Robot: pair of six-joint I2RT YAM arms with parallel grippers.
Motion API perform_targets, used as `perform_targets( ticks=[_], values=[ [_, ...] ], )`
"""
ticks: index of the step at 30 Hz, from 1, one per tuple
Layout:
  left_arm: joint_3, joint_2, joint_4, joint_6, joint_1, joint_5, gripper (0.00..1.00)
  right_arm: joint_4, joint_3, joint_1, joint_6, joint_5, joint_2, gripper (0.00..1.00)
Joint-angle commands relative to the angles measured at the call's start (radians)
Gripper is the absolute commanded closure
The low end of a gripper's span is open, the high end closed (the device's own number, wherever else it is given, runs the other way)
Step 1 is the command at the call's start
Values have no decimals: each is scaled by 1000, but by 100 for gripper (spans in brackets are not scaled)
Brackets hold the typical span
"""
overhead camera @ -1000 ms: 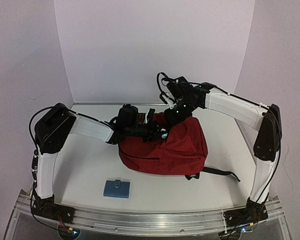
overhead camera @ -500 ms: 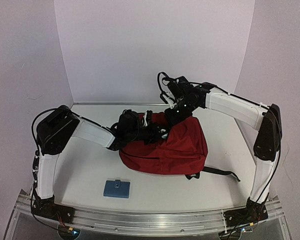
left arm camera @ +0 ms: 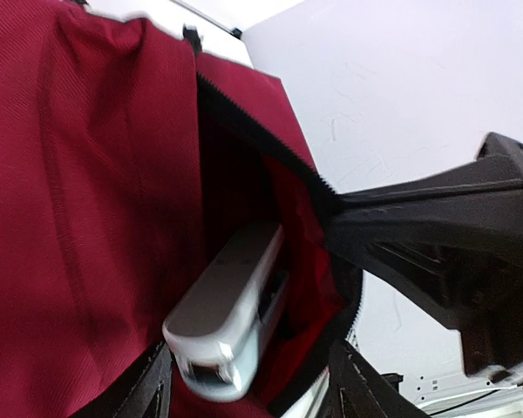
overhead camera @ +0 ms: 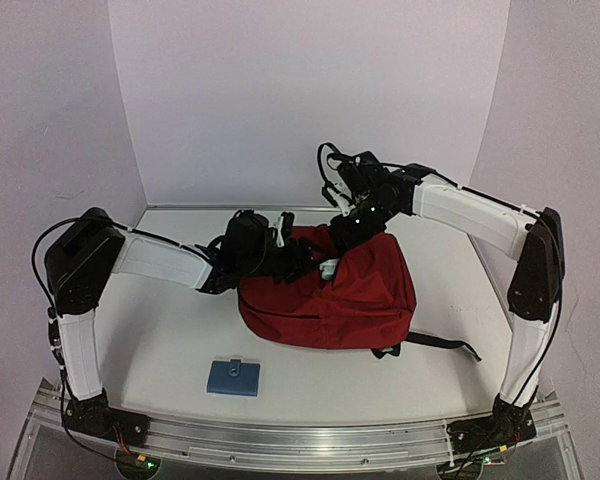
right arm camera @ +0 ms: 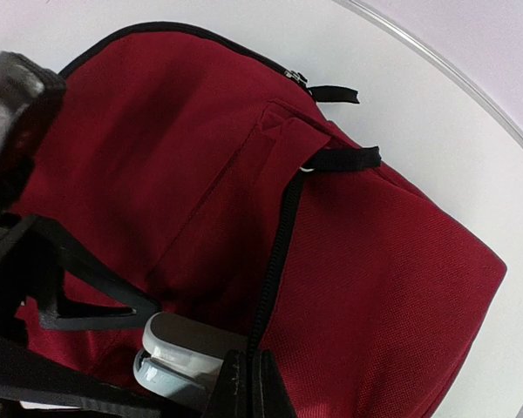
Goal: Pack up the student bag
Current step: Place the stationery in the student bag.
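1. Student bag (overhead camera: pixel 345 300), from above: it lies on its side at the middle of the table (overhead camera: pixel 170 340), mouth toward 10 o'clock; the left arm reaches in low from 9 o'clock, forearm nearly level, with the left gripper (overhead camera: pixel 310 262) at the mouth; the right arm folds in from 3 o'clock, with the right gripper (overhead camera: pixel 347 232) at the bag's 12 o'clock rim; a flat blue case (overhead camera: pixel 233 377) lies at 7 o'clock of the bag, well apart.
2. Left wrist: what looks like a grey-white stapler (left arm camera: pixel 231 313) sits in the zippered opening; the left gripper's jaws stand wide, wider than the stapler, with a gap on the 3 o'clock side, so I judge it released; a black finger of the right gripper at 3 o'clock props the rim.
3. Right wrist: the right gripper (right arm camera: pixel 248 387) is pinched narrow on the student bag's zipper edge at 6 o'clock, holding the mouth up; the stapler shows at 7 o'clock; the step in hand looks like dropping an item in; next, the left arm should back out toward 9 o'clock without snagging fabric, then fetch the blue case.
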Motion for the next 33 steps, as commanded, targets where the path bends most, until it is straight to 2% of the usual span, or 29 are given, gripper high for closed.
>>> perform_targets(
  ticks=[1,5,7,10,16,33],
  values=[
    [1,-94,-151,76,26,-57,42,-2,12,-4,3,-2,-70,100],
    [-6,-100,-197,85,28,-53,56,-2,12,-4,3,-2,-72,100],
    [-35,-101,-169,72,26,-29,65,-2,10,-4,3,-2,-73,100],
    [-49,-90,-141,68,14,-1,71,-2,8,-4,1,-2,-72,100],
    [2,-37,-138,79,6,12,75,-2,-1,-4,0,-8,-73,100],
    [455,259,-220,106,46,101,77,-1,-27,-4,1,-108,-103,100]
  ],
)
